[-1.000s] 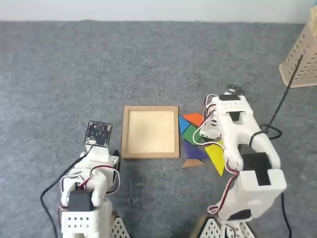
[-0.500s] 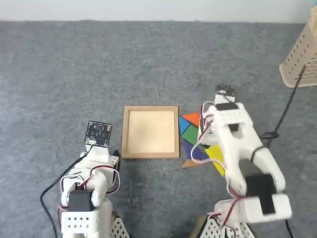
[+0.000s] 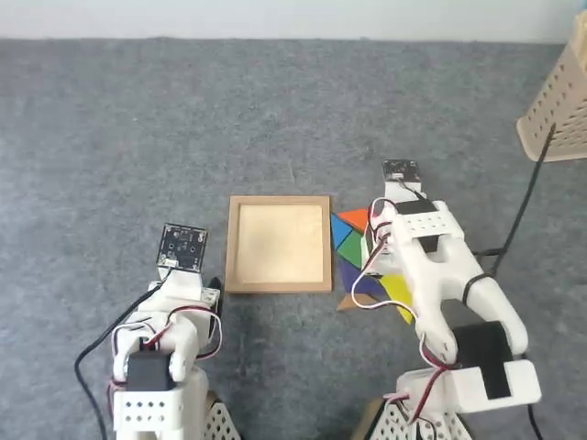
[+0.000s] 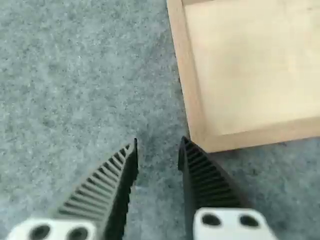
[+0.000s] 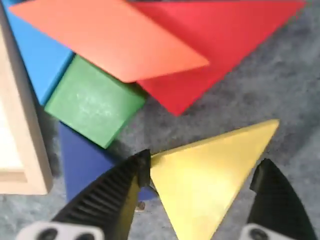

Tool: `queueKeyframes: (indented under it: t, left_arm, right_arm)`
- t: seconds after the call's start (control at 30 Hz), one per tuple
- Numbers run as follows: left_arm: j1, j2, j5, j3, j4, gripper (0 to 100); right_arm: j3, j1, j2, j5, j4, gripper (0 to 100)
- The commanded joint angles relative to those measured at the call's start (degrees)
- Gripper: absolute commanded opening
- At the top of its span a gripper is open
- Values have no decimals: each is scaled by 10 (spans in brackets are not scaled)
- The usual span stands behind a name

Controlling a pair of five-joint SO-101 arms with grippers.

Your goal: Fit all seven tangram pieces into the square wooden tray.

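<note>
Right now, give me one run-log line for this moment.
tray empty | tangram pieces clustered beside tray | right gripper open over yellow triangle | left gripper open, by tray corner

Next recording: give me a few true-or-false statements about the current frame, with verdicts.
1. The wooden tray holds no pieces. True.
2. The right gripper is shut. False: it is open, with a finger on either side of the yellow triangle.
3. The left gripper is open and holds nothing. True.
4. The tangram pieces lie on the left arm's side of the tray. False: they lie on the right arm's side.
</note>
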Motion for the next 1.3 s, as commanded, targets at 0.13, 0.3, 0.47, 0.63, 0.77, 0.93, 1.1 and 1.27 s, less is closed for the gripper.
queueKeyframes:
  t: [0.13, 0.3, 0.47, 0.63, 0.77, 0.93, 1.1, 1.27]
  left_arm:
    - [0, -9, 4, -2, 3, 133]
    - [0, -9, 4, -2, 3, 133]
    - [0, -9, 4, -2, 3, 133]
    - [0, -9, 4, -2, 3, 133]
    - [0, -9, 4, -2, 3, 133]
    - [0, -9, 4, -2, 3, 133]
    - [0, -9, 4, -2, 3, 133]
    - [1, -9, 4, -2, 3, 133]
  right_arm:
    - [-11, -18, 31, 8, 5, 329]
    - [-18, -19, 55, 8, 6, 288]
    - [-25, -15, 57, 8, 5, 181]
    - [-25, -13, 53, 9, 4, 180]
    - [-22, -13, 18, 23, 7, 180]
    - [-11, -6, -66, 60, 18, 180]
    - [1, -19, -118, 81, 17, 177]
    - [0, -55, -166, 112, 14, 177]
